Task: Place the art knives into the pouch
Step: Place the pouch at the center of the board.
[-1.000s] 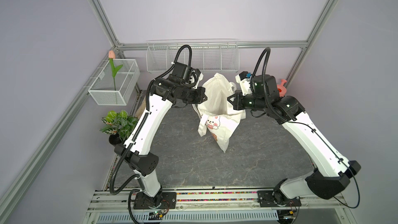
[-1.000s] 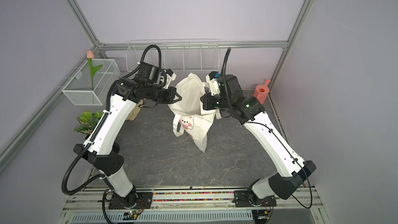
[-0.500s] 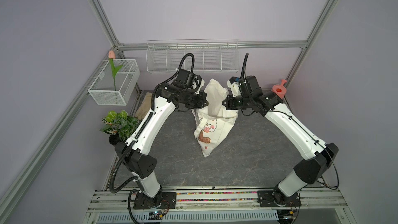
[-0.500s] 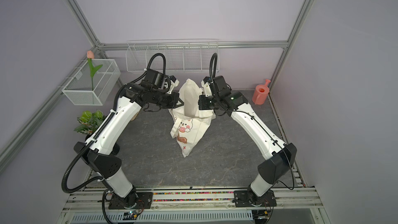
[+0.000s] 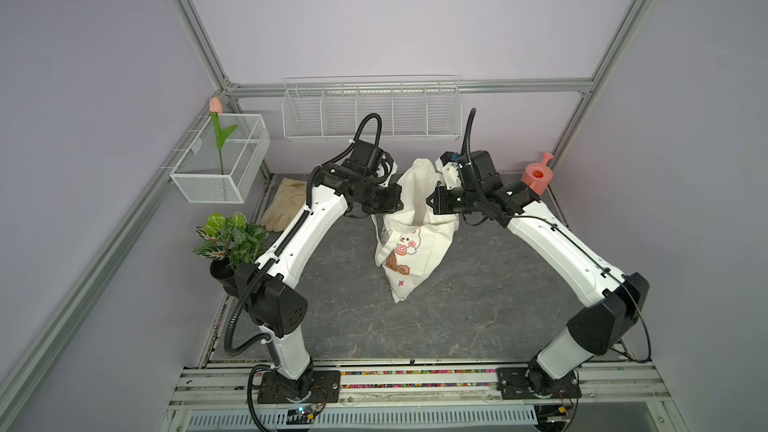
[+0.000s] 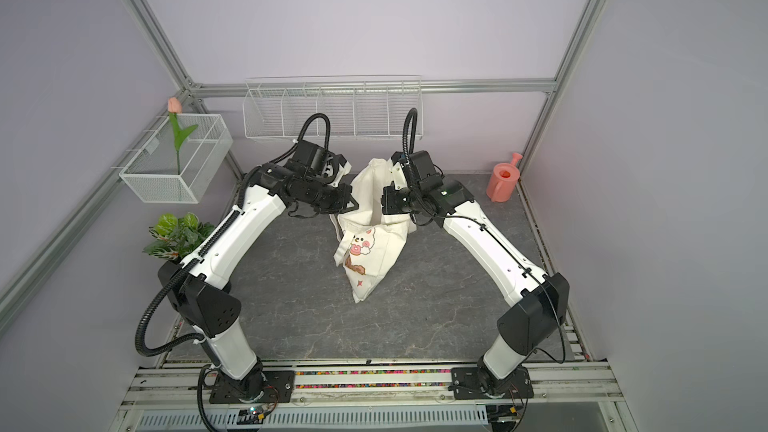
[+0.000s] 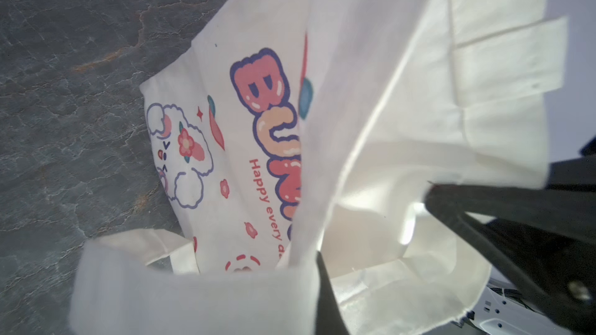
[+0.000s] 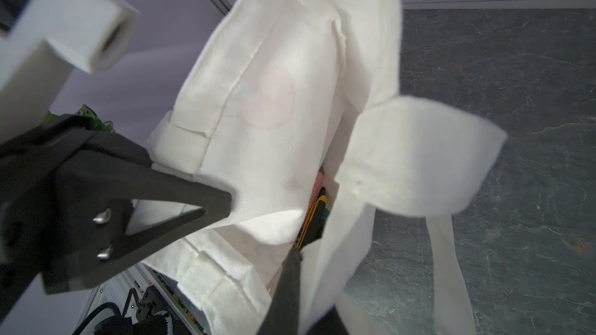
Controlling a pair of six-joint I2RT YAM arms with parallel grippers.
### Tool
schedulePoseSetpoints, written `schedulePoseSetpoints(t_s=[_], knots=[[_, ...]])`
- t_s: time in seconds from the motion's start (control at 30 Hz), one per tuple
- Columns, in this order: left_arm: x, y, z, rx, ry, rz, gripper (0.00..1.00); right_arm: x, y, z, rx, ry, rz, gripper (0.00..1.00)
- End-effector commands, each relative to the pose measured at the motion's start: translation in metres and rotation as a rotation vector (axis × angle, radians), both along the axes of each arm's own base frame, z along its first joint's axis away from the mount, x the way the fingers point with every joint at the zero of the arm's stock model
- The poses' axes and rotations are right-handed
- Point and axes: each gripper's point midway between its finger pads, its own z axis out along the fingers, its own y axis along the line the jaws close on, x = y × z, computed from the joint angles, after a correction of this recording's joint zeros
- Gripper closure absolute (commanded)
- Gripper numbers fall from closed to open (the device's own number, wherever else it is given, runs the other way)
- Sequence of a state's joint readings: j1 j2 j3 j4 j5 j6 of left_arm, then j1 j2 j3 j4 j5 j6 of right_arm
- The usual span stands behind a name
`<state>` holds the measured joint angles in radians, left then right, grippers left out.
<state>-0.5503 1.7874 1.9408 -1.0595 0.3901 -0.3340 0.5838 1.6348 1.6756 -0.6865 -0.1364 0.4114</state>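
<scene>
Pouch look: a cream-white cloth pouch (image 5: pixel 411 243) printed with a cartoon sheep, a brown bear and pink lettering; its long straps are hanging loose.
Pouch pose: it is hanging between the left gripper (image 5: pixel 399 202) and the right gripper (image 5: pixel 430 201), each pinching one side of its rim. The mouth is gaping upward and the body is sagging below both, slanting down to one corner.
Knife look: a yellow-and-black knife (image 8: pixel 317 215), only a narrow strip of it showing.
Knife place: it is sitting inside the pouch's mouth, between the cloth walls, just past the right gripper's tip and apart from the left gripper.
</scene>
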Motion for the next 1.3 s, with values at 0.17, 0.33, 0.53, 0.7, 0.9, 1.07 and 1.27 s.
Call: schedulePoseSetpoints(t_s=[0.17,0.33,0.53,0.7,0.9,1.07,1.27], knots=[[0.008,-0.022,-0.004,-0.088,0.029,-0.022,1.00,0.006,-0.036,-0.058,-0.085,0.081,-0.141,0.91],[0.008,-0.046,-0.024,-0.107,0.069,-0.056,1.00,0.007,-0.071,-0.083,-0.146,0.121,-0.228,0.92],[0.003,-0.077,-0.041,-0.116,0.089,-0.112,0.68,0.006,-0.115,-0.101,-0.195,0.149,-0.335,0.91],[0.001,-0.079,-0.013,-0.159,0.024,-0.122,0.45,0.002,-0.136,-0.103,-0.217,0.141,-0.382,0.79],[-0.012,-0.065,0.039,-0.217,-0.090,-0.132,0.40,-0.008,-0.158,-0.098,-0.274,0.112,-0.430,0.60],[-0.022,-0.020,0.062,-0.164,-0.213,-0.038,0.40,-0.023,-0.188,-0.069,-0.331,0.024,-0.497,0.32],[-0.028,0.078,0.018,0.053,-0.327,0.238,0.40,-0.035,-0.214,-0.068,-0.388,-0.061,-0.525,0.11]])
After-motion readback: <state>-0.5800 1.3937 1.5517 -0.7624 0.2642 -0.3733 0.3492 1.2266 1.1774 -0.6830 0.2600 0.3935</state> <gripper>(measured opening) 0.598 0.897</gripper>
